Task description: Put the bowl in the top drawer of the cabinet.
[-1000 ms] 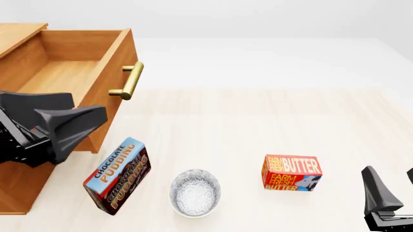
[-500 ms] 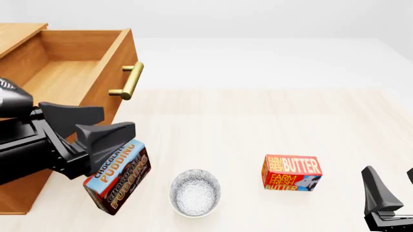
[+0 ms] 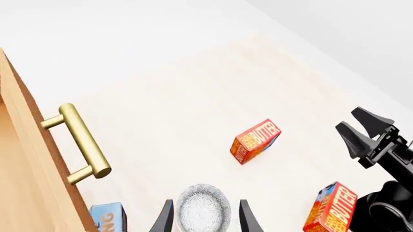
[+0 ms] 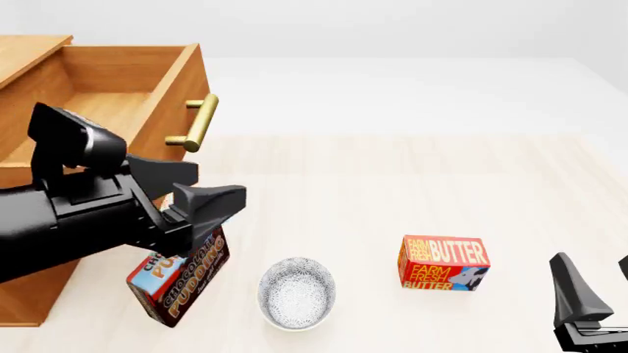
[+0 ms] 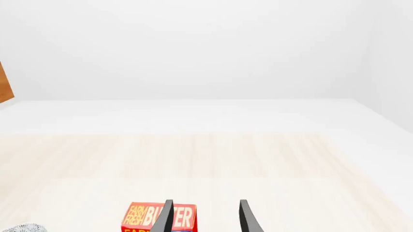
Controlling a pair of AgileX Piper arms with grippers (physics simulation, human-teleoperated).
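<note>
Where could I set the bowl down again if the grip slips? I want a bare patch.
The widest bare tabletop lies beyond the butter box, right of the drawer handle. A narrower gap separates the bowl from the butter box. It is crowded on the left: pudding box, left gripper and cabinet bunch together.

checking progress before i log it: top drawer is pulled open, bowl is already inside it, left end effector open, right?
Not quite. The bowl is not in the top drawer; the front view shows it on the table between the pudding box and the butter box. The drawer is open, and the left end effector is open.
</note>
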